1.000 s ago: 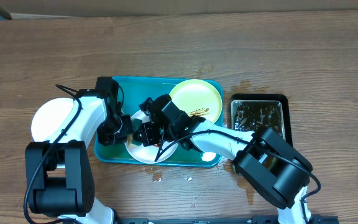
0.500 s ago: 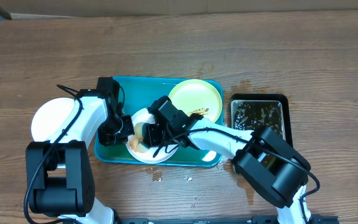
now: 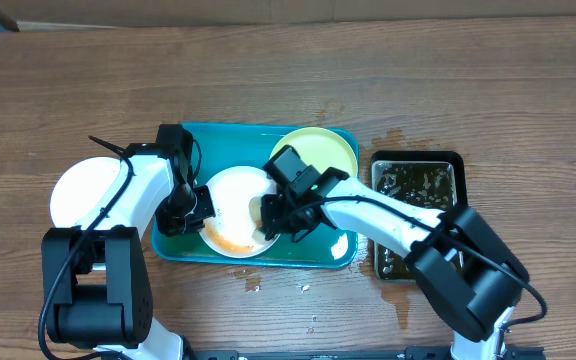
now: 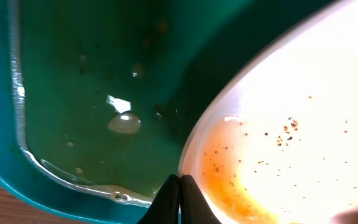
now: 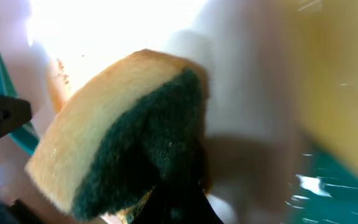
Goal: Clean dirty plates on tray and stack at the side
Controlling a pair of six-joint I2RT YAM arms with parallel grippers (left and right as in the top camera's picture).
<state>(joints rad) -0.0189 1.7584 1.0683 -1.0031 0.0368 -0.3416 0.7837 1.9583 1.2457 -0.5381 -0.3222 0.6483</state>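
A white plate (image 3: 233,205) smeared with orange-brown sauce lies in the teal tray (image 3: 223,142). My left gripper (image 3: 197,208) is shut on its left rim, and the left wrist view shows the closed jaws (image 4: 180,190) pinching the plate edge (image 4: 278,124) above the wet tray floor (image 4: 73,87). My right gripper (image 3: 273,218) is shut on a yellow-and-green sponge (image 5: 117,149) pressed on the right part of the same plate (image 5: 104,25). A lime-green plate (image 3: 320,152) lies at the tray's back right. Another white plate (image 3: 76,192) sits on the table left of the tray.
A black pan (image 3: 418,180) of dark liquid stands right of the tray, partly under my right arm. Wet spots and crumbs (image 3: 254,285) mark the wooden table in front of the tray. A cardboard edge runs along the far side.
My right gripper has dragged the sponge rightward across the white plate, uncovering its smeared middle and left. The left gripper has kept its hold on the rim.
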